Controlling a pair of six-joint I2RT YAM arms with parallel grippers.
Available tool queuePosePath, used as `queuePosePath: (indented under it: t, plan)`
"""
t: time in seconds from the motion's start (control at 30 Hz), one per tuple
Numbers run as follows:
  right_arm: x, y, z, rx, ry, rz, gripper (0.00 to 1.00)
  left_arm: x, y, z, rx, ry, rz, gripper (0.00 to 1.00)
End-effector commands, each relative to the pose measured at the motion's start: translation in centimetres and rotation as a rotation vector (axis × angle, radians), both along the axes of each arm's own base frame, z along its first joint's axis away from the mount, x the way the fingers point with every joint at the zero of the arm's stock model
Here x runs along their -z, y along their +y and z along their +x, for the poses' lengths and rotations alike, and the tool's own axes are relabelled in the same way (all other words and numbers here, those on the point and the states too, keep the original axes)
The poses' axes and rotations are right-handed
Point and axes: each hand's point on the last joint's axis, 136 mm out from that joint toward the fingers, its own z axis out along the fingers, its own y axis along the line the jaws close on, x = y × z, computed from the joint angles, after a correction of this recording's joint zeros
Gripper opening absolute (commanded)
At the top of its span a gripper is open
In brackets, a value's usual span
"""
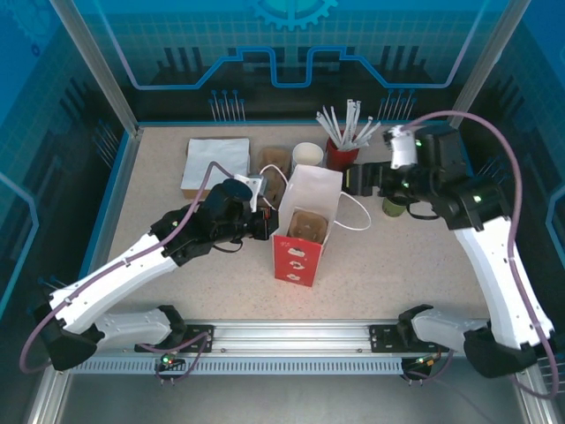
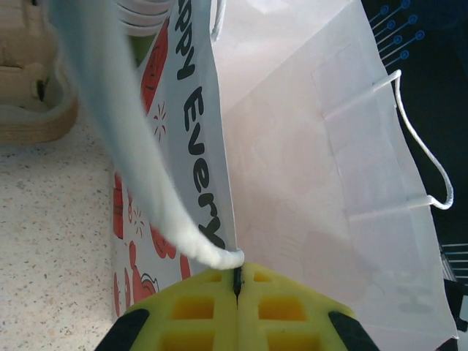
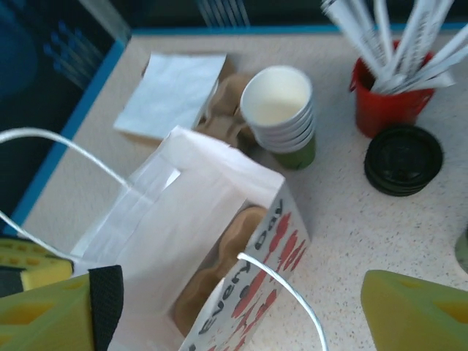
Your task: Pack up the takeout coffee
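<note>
The left gripper [image 2: 238,272] has its yellow jaws pressed together on the white cord handle [image 2: 183,227] of the paper bag [image 2: 307,190], the cord ending right at the seam between them. From above, this gripper [image 1: 262,225] sits against the left side of the bag [image 1: 305,221], which stands upright and open on the desk [image 1: 397,265] with a brown cardboard carrier [image 1: 306,226] inside.

The right gripper [image 3: 241,303] hangs just right of the bag's mouth with its jaws wide apart; nothing is held between them, and the bag's other handle loop [image 3: 285,289] arcs beneath.

The takeout coffee [image 1: 393,208], a small olive-green cup, stands on the desk just right of the bag, partly covered by the right arm. Whether it has a lid on cannot be made out.

Behind the bag stand a stack of white-rimmed cups [image 3: 281,110], a pile of black lids [image 3: 404,157] and a red cup of straws [image 3: 387,102].
</note>
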Motion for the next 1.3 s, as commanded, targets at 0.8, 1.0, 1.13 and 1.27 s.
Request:
queuePosePath:
  t: [0.8, 1.0, 1.13, 1.27]
  plan:
    - [6.7, -9.4, 0.2, 0.334, 0.065, -0.096, 1.0, -2.1, 4.8, -1.2, -0.123, -0.068, 0.041, 0.6]
    - [7.3, -9.6, 0.4, 0.334, 0.078, -0.116, 1.0, -4.1, 5.7, -2.9, -0.081, -0.074, 0.032, 0.75]
    - [7.6, -9.7, 0.3, 0.33, 0.088, -0.129, 1.0, -6.4, 6.7, -3.7, -0.071, -0.108, 0.025, 0.8]
    - [7.8, -9.7, 0.3, 0.325, 0.092, -0.13, 1.0, -9.1, 7.9, -4.0, -0.078, -0.165, 0.037, 0.83]
